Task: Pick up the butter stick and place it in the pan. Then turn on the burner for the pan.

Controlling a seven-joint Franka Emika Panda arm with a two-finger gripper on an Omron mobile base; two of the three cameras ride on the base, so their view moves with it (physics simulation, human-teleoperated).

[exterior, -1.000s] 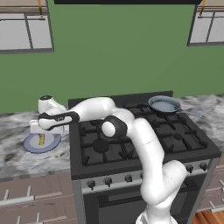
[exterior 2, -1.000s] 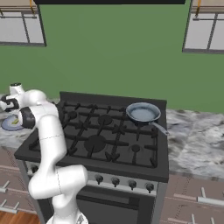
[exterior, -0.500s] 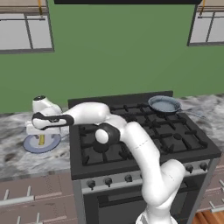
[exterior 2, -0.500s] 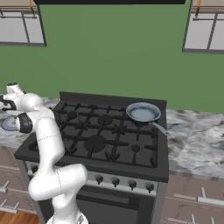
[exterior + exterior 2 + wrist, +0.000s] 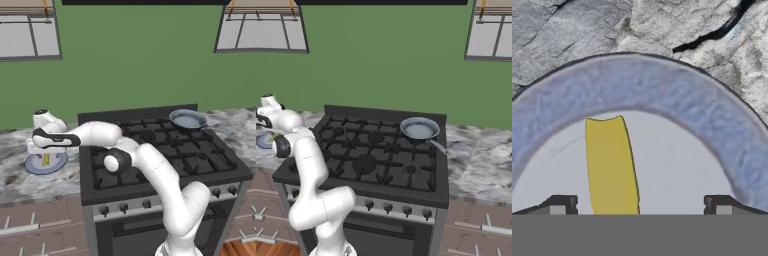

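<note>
So far nothing of the task is finished — the butter stick [image 5: 610,167] lies flat on the blue-rimmed plate [image 5: 662,85], which sits on the grey marbled counter [image 5: 15,175] to the left of the stove [image 5: 170,160]. The pan [image 5: 188,119] stands empty at the far right corner of the stove top, well apart from the plate, its thin handle pointing off to the right. Picking up, carrying over, dropping the stick in the pan and turning on the burner under it are, as I judge it, all yet to do.

The arm reaches far out to its left, its forearm stretched low across the stove's left edge, with the hand held over the plate and pointing down at it. In the hand view the gripper [image 5: 639,204] is spread wide: one finger tip [image 5: 558,205] stands left of the stick and the other well to its right, with the yellow bar running between them, nearer the left tip. Neither tip appears to touch it — the jaws straddle the stick, nothing is gripped
</note>
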